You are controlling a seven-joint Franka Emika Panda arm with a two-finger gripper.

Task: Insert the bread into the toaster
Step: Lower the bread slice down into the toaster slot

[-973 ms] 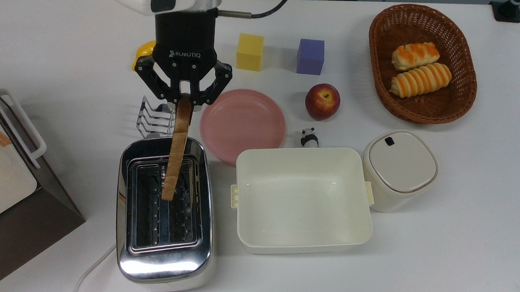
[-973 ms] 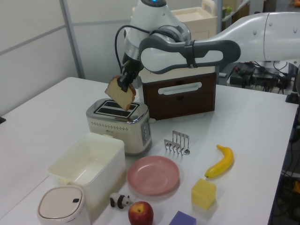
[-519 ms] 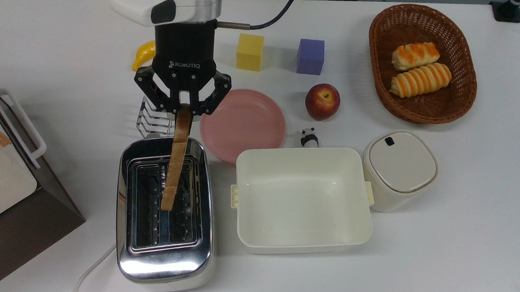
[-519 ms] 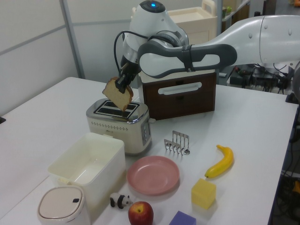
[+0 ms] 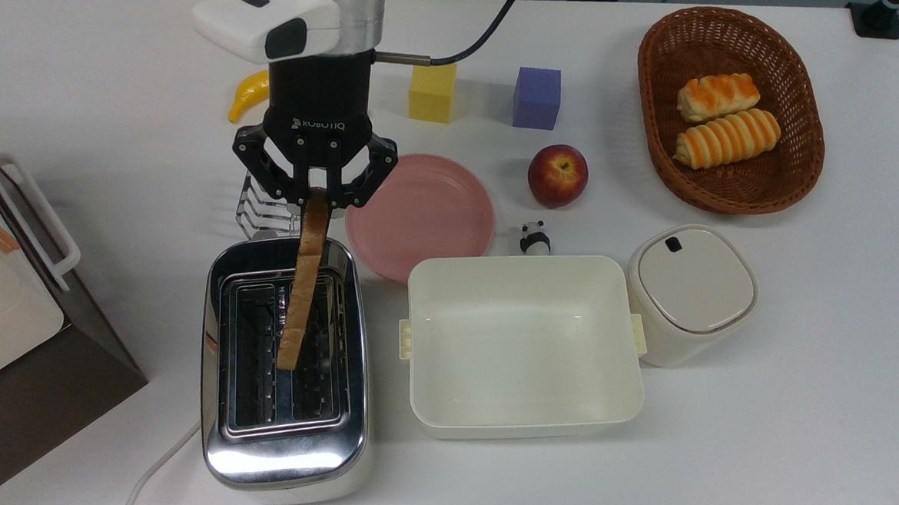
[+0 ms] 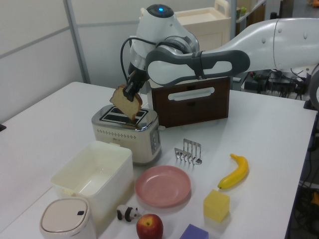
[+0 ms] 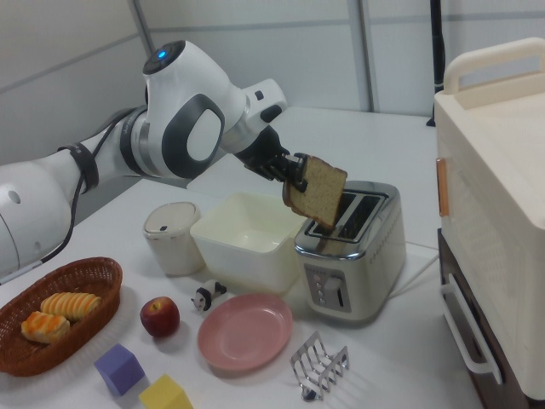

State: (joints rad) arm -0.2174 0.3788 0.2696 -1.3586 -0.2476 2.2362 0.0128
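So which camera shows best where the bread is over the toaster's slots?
The top view: the bread hangs edge-on over the toaster, between its two slots. The left and right views show the slice's flat face, tilted above the toaster, held by the hand.

Tan brown-crusted bread (image 5: 303, 291) slice on edge above the slots, shiny chrome 2-slot toaster (image 5: 282, 448) upright

Glossy chrome toaster (image 5: 283, 440), woven wicker basket (image 5: 655, 78), matt plastic tub (image 5: 521, 422).
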